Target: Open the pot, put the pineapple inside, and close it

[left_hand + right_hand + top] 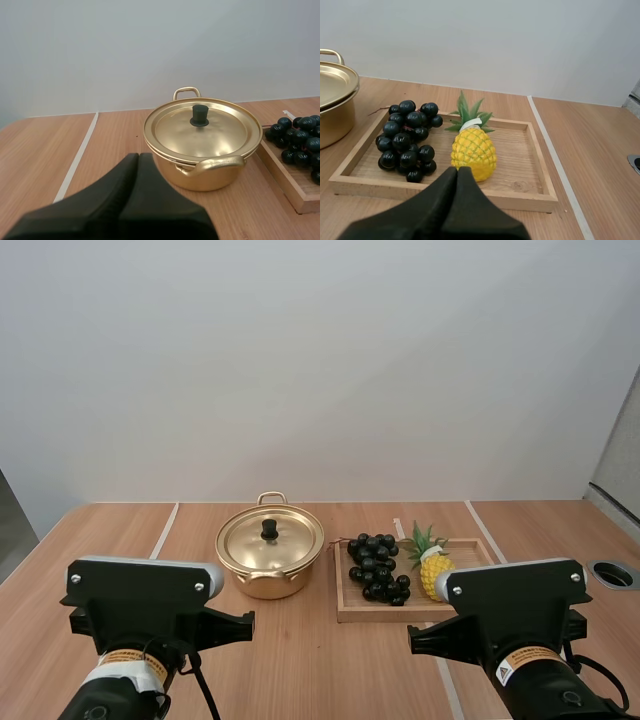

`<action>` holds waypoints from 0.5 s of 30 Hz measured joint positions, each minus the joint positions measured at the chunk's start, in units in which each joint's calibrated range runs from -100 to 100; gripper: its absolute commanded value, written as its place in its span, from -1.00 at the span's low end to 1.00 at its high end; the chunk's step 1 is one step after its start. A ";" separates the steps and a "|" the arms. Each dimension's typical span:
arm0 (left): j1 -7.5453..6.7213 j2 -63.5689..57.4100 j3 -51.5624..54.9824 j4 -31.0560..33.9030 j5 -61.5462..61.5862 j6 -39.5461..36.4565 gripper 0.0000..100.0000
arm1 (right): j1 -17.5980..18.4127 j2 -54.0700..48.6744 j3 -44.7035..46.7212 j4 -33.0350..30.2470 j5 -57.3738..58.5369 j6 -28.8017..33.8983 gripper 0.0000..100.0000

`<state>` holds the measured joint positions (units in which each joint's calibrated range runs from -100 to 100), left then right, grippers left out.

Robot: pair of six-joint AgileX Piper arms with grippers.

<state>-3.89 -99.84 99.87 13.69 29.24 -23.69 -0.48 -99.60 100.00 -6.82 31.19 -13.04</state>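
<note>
A gold pot [270,558] [202,150] stands on the table with its lid [202,129] on, a black knob [199,114] in the middle. A small yellow pineapple [434,568] [473,152] with green leaves lies in a wooden tray [345,608] [540,165] to the pot's right. My left gripper [138,159] is shut on nothing, short of the pot's near handle. My right gripper [458,171] is also shut, just in front of the tray near the pineapple.
A bunch of dark grapes [376,566] [409,140] [300,142] lies in the tray between pot and pineapple. White tape lines [163,530] run across the wooden table. A round hole [612,573] sits at the table's right edge.
</note>
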 measured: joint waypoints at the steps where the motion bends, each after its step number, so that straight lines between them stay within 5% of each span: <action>1: 0.00 0.00 0.00 0.00 0.00 0.00 -1.00 | 0.00 0.00 0.00 0.00 0.00 0.00 -1.00; 15: 0.00 0.00 0.00 0.00 0.00 0.00 -1.00 | 0.00 0.00 0.00 3.37 0.00 0.00 -1.00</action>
<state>-3.89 -99.84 99.87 13.69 29.24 -23.69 -0.48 -99.60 100.00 -3.45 31.19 -13.04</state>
